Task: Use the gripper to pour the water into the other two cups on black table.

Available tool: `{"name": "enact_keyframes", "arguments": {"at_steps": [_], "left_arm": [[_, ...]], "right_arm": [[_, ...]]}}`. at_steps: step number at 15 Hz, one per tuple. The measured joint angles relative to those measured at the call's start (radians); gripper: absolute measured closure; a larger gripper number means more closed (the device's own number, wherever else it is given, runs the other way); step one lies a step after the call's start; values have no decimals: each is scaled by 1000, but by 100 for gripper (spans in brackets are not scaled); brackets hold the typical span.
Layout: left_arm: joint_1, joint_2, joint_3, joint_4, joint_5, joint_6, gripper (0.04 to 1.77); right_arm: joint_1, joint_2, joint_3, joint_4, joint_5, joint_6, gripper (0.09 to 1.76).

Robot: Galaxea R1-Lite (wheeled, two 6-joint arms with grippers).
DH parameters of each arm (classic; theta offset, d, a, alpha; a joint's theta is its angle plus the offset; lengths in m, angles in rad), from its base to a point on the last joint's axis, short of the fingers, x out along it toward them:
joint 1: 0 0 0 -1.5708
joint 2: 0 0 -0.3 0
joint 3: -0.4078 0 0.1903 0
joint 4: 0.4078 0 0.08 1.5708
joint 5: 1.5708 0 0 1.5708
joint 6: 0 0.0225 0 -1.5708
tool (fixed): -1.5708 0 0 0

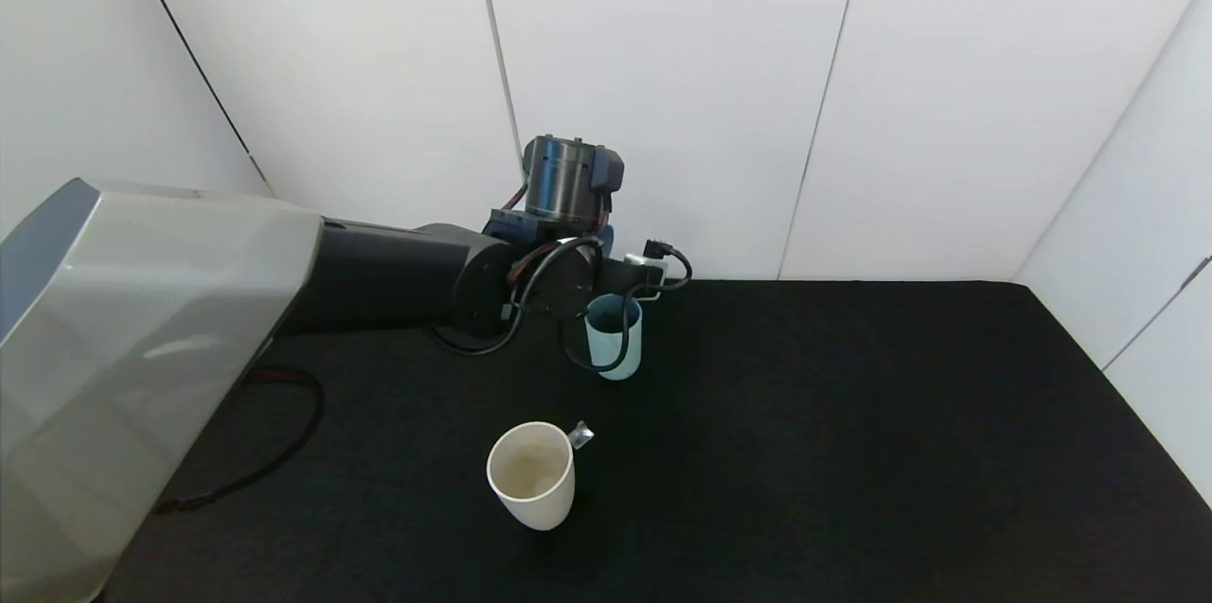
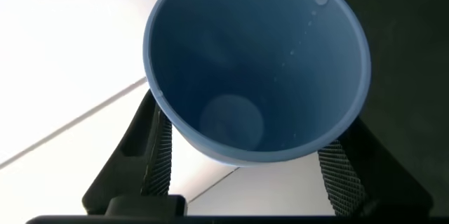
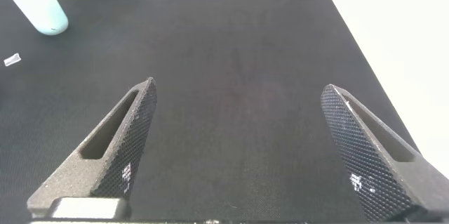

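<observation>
Left gripper (image 2: 245,175) clamps the rigid, light blue tumbler (image 2: 256,66) at mid-wall near the table's (image 1: 852,414) far edge; smooth sides may slip.

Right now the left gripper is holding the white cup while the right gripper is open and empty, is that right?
Not quite. The left gripper holds the blue cup, not the white one, as the left wrist view shows; the white cup stands free on the table. The right gripper is open and empty, as you said.
</observation>
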Motion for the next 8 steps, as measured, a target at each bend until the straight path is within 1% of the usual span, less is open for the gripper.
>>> {"name": "enact_keyframes", "arguments": {"at_steps": [1,3,6,8], "left_arm": [[4,-1,6,3,-5,-50,62],[15,-3,18,14,-12,-181,62],[47,-24,62,16,-79,-389,62],[76,-56,112,14,-130,-563,62]], "right_arm": [[0,0,0,0,0,0,14],[0,0,0,0,0,0,14],[0,0,0,0,0,0,14],[0,0,0,0,0,0,14]]}}
